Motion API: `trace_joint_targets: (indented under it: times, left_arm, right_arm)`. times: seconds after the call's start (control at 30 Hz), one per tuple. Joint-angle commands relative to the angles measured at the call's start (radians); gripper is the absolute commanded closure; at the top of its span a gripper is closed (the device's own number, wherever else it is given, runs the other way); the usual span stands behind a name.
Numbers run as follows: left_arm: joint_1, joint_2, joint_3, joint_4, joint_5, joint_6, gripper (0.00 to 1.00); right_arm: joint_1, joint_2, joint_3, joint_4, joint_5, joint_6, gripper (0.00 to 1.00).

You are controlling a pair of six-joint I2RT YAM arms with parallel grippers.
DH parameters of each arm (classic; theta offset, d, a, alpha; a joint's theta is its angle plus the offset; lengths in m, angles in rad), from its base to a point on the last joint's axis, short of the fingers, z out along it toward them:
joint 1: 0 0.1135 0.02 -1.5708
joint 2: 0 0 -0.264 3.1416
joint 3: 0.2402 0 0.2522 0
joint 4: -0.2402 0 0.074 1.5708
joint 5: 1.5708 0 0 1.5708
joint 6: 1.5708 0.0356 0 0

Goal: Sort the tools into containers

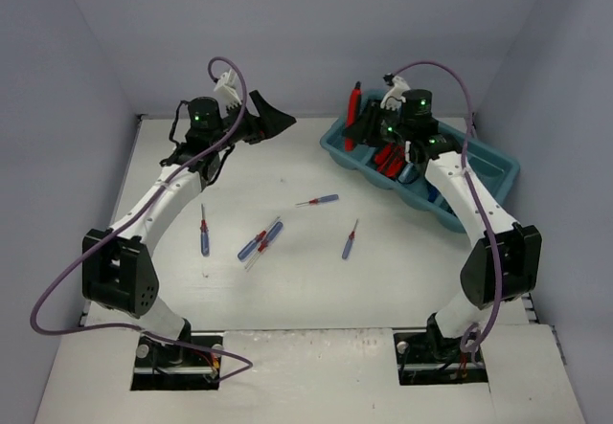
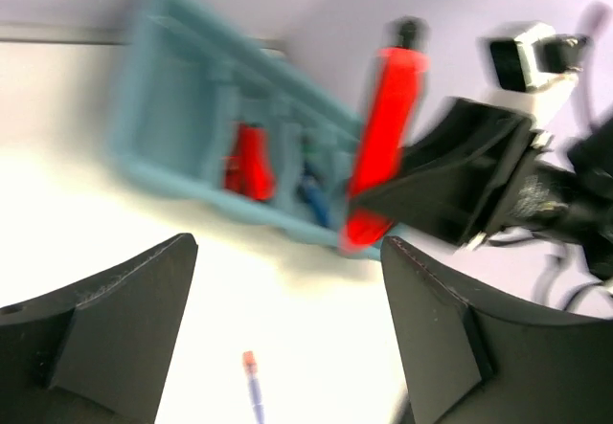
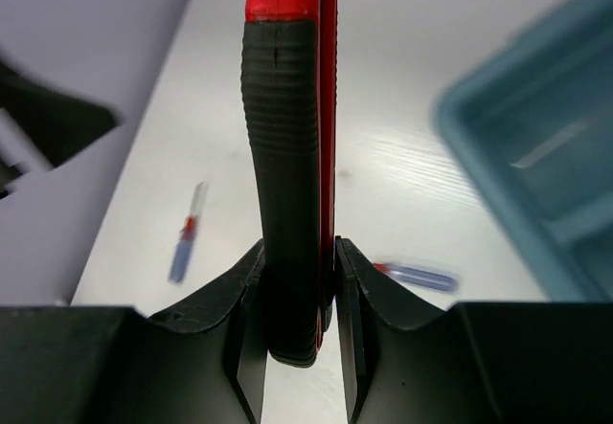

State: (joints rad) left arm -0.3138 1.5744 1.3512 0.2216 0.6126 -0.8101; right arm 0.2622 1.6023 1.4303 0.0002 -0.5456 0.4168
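Right wrist view is showing the right gripper point(image 3: 299, 252) clenching a red utility knife point(image 3: 287, 108) upright between its fingers, beside the teal tray's point(image 3: 488, 137) left end. The left gripper point(image 2: 289, 244) is hanging released and empty, well left of the tray. Blue-handled screwdrivers point(image 1: 263, 240) are lying on the table point(image 1: 316, 290), in front of the tray.

Item: two arms, as I am viewing them remotely. I am logging the left arm point(image 1: 153, 204) and right arm point(image 1: 474, 199) as white links with black joint housings. Purple cables point(image 1: 36, 309) are trailing along each, and green lights point(image 1: 199, 113) are glowing at the wrists (the fingers point(image 2: 105, 338) are showing as matte black wedges).
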Motion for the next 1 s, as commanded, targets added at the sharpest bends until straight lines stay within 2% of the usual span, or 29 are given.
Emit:
trace_joint_targets:
  times: [0.0,0.07,0.13,0.27,0.43,0.53,0.6,0.7,0.8,0.97]
  left_arm:
    - [0.013,-0.114,0.063,-0.276,-0.166,0.194,0.24]
    - [0.013,-0.126,0.096,-0.436,-0.292,0.3,0.24]
    - [0.013,-0.134,0.098,-0.561,-0.347,0.342,0.24]
    - [0.013,-0.178,0.041,-0.671,-0.411,0.412,0.24]
    - [0.015,-0.259,-0.057,-0.71,-0.423,0.438,0.24]
    - [0.016,-0.295,-0.084,-0.741,-0.431,0.453,0.24]
    - [0.015,-0.309,-0.088,-0.757,-0.437,0.46,0.24]
    - [0.015,-0.31,-0.069,-0.776,-0.446,0.472,0.24]
    - [0.015,-0.294,-0.034,-0.8,-0.454,0.476,0.24]
    - [0.015,-0.248,0.041,-0.822,-0.463,0.458,0.24]
  right_arm:
    - [-0.075,0.021,0.009,0.056,0.176,0.031,1.0]
    - [-0.106,0.071,0.025,0.037,0.257,0.052,1.0]
    - [-0.12,0.127,0.035,0.029,0.35,0.079,1.0]
    - [-0.146,0.242,0.084,0.008,0.497,0.082,0.89]
    - [-0.167,0.352,0.162,-0.037,0.58,0.058,0.55]
    - [-0.166,0.345,0.178,-0.065,0.623,0.044,0.37]
    - [-0.163,0.316,0.173,-0.086,0.64,0.039,0.29]
    - [-0.154,0.255,0.147,-0.112,0.668,0.016,0.24]
    - [-0.134,0.162,0.104,-0.141,0.675,0.003,0.23]
    - [-0.007,-0.013,-0.048,-0.201,0.789,0.009,0.22]
